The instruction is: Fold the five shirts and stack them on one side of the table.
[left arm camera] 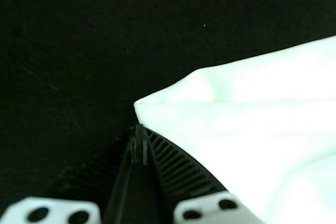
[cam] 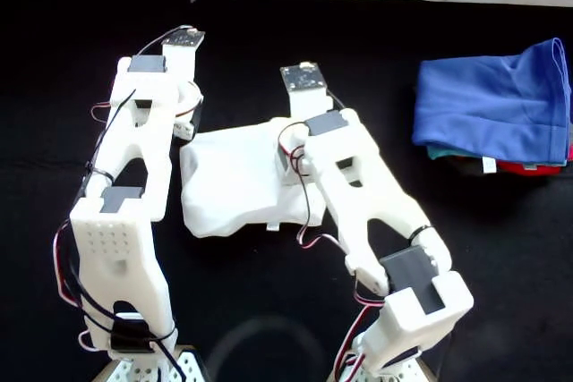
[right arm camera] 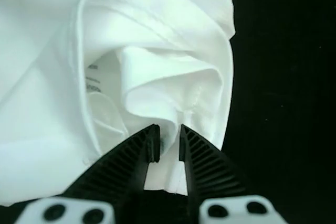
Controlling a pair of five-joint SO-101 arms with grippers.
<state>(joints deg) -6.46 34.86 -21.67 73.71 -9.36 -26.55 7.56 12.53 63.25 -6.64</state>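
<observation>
The white shirt [cam: 235, 181] lies crumpled on the black desk [cam: 358, 60], between the two end effectors. The left end effector [left arm camera: 139, 148] sits at one corner of the shirt with its fingers pressed together. The pointed tip of cloth lies just ahead of them, and more cloth runs alongside one finger. The right end effector [right arm camera: 165, 142] is over the shirt's bunched opposite edge, fingers a narrow gap apart, with a rolled fold of cloth right at the tips. Well apart from the right end effector, on its outer side, is a stack of folded shirts: a blue shirt [cam: 492, 96] on top, with teal and red edges showing beneath.
</observation>
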